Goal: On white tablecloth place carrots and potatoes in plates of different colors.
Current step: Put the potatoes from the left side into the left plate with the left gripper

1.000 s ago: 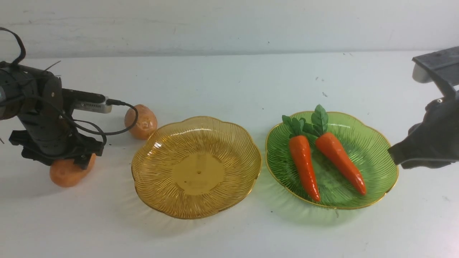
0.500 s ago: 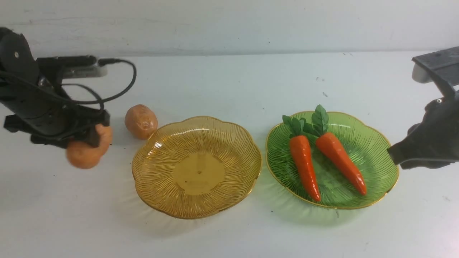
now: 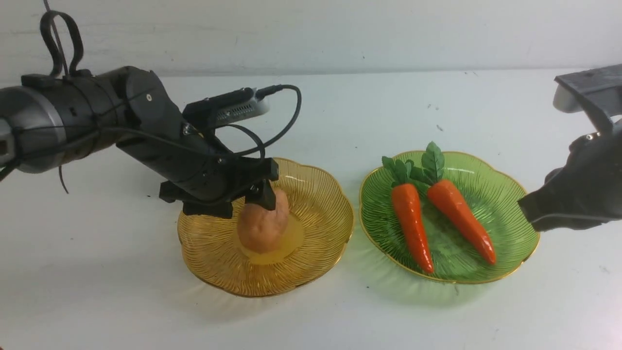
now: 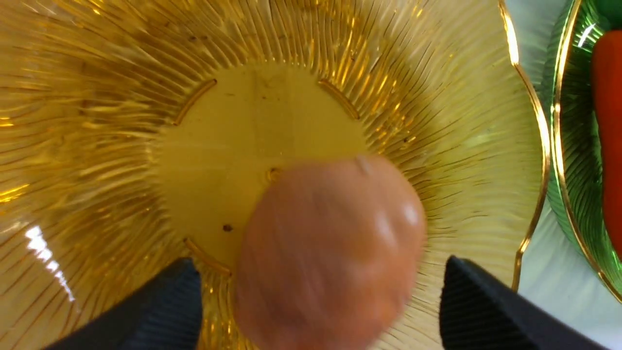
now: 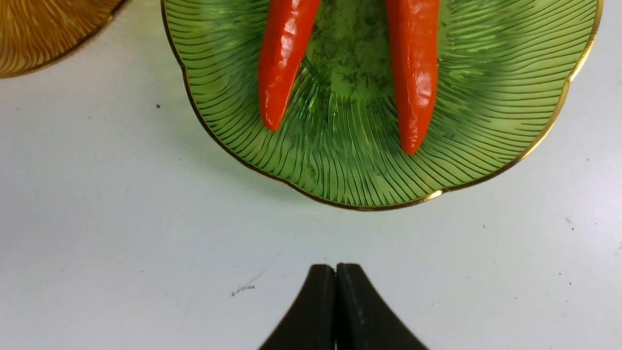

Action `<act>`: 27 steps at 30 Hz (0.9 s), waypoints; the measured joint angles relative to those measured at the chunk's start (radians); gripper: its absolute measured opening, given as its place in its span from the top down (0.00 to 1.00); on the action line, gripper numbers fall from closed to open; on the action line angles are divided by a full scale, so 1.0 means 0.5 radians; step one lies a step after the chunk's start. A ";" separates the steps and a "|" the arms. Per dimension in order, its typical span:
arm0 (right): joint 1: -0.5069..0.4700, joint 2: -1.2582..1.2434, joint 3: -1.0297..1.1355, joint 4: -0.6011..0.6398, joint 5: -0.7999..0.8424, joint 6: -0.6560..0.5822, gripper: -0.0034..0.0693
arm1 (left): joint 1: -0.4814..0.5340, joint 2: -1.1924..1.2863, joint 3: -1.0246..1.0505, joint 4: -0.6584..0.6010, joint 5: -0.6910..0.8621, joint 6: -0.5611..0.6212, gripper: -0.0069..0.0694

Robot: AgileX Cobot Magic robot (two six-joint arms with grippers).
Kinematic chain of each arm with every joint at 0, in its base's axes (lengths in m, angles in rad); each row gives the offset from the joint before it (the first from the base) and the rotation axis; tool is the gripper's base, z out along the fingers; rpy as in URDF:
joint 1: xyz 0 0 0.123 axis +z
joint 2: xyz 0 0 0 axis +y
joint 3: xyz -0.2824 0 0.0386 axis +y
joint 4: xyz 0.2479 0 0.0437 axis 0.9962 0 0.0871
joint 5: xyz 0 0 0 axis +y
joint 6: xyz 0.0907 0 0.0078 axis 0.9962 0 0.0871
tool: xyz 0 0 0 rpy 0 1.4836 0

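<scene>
My left gripper (image 3: 243,199) hangs over the amber-yellow plate (image 3: 316,243) with its jaws apart. One potato (image 3: 262,226), just let go, is dropping into the plate; in the left wrist view the potato (image 4: 330,253) is blurred, with a gap to each finger (image 4: 476,301) over the amber plate (image 4: 97,121). The other potato is hidden behind the left arm. Two carrots (image 3: 410,214) (image 3: 459,218) lie in the green plate (image 3: 505,209), and also show in the right wrist view (image 5: 282,63) (image 5: 413,73). My right gripper (image 3: 529,214) (image 5: 336,272) is shut and empty beside the green plate (image 5: 486,97).
The white tablecloth (image 3: 97,291) covers the whole table up to a pale wall at the back. The two plates stand side by side, almost touching. The left arm's cable loops above the amber plate's far rim.
My left gripper carried the potato up from the cloth at the left and rightward over the amber plate, then opened; the potato is now falling into the plate. The right arm barely moved.
</scene>
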 joint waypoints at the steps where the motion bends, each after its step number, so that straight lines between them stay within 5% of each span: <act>1: 0.000 0.000 0.000 0.000 0.006 -0.004 0.97 | 0.018 0.000 -0.018 -0.002 0.006 -0.005 0.09; 7: 0.000 0.000 0.000 0.000 0.012 -0.013 0.97 | 0.168 0.000 -0.186 0.008 0.121 -0.057 0.15; 9: 0.000 0.000 0.000 0.000 0.012 -0.013 0.97 | 0.230 0.002 -0.255 0.023 0.159 -0.074 0.25; 15: 0.000 0.000 0.000 0.013 0.012 -0.013 0.97 | 0.422 0.186 -0.523 0.069 0.175 -0.187 0.80; 17: 0.000 0.000 0.000 0.018 0.012 -0.013 0.97 | 0.454 0.309 -0.635 0.085 0.178 -0.238 0.86; 22: 0.000 0.000 0.000 0.024 0.011 -0.016 0.97 | 0.456 0.556 -0.912 0.296 0.291 -0.370 0.83; 27: 0.000 0.000 0.000 0.024 0.005 -0.016 0.97 | 0.456 0.627 -1.010 0.487 0.307 -0.545 0.61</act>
